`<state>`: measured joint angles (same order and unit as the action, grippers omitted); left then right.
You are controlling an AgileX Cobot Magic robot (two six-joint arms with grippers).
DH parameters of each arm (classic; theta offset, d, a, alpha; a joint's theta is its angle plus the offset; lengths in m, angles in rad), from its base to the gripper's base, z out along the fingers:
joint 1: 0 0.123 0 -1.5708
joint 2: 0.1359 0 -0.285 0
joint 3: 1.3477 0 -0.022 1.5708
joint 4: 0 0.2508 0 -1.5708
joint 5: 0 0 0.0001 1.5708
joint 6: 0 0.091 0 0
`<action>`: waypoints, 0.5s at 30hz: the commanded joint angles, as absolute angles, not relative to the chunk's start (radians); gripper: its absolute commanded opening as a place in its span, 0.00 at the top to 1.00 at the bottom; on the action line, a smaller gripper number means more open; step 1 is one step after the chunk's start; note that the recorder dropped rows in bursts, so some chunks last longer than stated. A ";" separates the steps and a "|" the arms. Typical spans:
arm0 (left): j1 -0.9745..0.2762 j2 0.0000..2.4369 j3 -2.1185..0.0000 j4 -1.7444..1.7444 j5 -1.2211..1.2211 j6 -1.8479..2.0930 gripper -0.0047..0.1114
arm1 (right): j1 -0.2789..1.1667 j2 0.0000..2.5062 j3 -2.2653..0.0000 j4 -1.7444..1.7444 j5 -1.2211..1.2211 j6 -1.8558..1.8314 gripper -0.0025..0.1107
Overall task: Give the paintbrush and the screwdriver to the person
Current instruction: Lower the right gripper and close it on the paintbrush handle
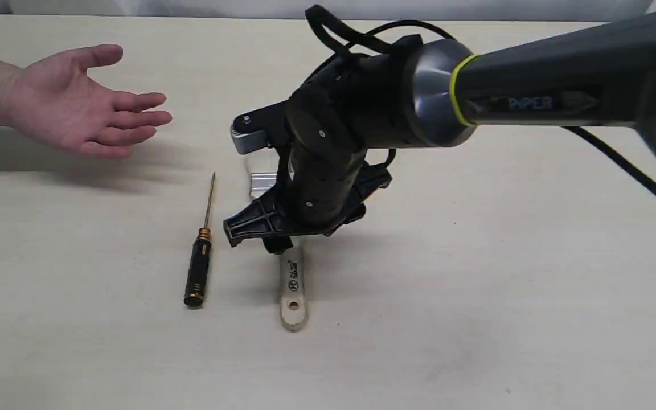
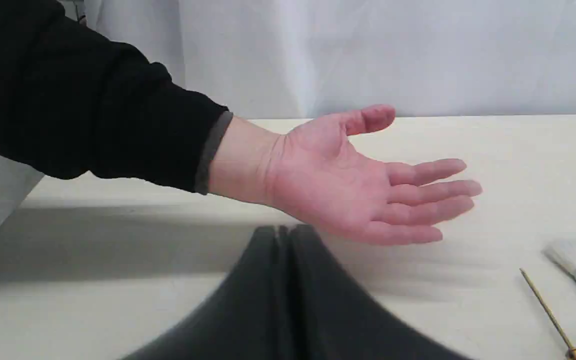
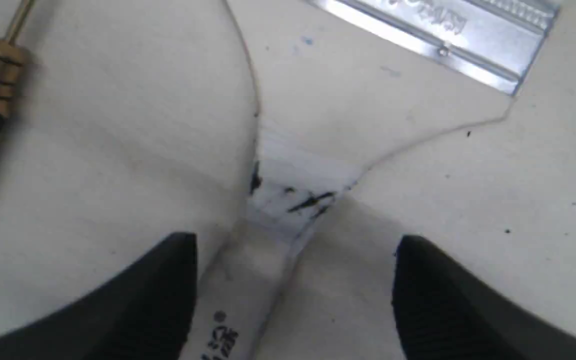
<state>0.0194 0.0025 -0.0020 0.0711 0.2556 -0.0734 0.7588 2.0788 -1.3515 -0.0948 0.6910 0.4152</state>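
Note:
The paintbrush (image 1: pixel 292 287) lies flat on the table, its wooden handle toward the front and its silver ferrule (image 3: pixel 443 30) farther back. My right gripper (image 3: pixel 293 245) is lowered over it and open, one finger on each side of the handle's narrow neck (image 3: pixel 288 210). In the exterior view the right gripper (image 1: pixel 279 242) hides the brush's middle. The screwdriver (image 1: pixel 200 253) lies just left of the brush, shaft pointing away. The person's hand (image 1: pixel 77 102) is held out, palm up, at the far left. My left gripper (image 2: pixel 282 237) is shut and empty, raised in front of that hand (image 2: pixel 358 185).
The right arm (image 1: pixel 533 85) reaches in from the right, above the table, with a black cable (image 1: pixel 624 165) hanging behind it. The left wrist view shows the screwdriver shaft (image 2: pixel 548 312) and brush bristles (image 2: pixel 575 255) to one side, and a white curtain (image 2: pixel 368 50) behind the table.

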 commanded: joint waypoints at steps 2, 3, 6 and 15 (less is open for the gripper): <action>0.011 0.000 0.000 0.070 0.249 -0.075 0.96 | 0.759 2.116 -1.360 -0.078 0.628 0.408 0.45; 0.011 0.000 0.000 0.070 0.249 -0.075 0.96 | 0.759 2.125 -1.360 -0.073 0.615 0.408 0.45; 0.011 0.000 0.000 0.070 0.249 -0.075 0.96 | 0.759 2.153 -1.360 -0.068 0.595 0.422 0.45; 0.011 0.000 0.000 0.070 0.249 -0.075 0.96 | 0.745 2.202 -1.360 -0.151 0.658 0.463 0.86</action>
<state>0.0194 0.0025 -0.0020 0.0711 0.2556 -0.0734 0.7525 2.1555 -1.3776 -0.1273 0.6108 0.4569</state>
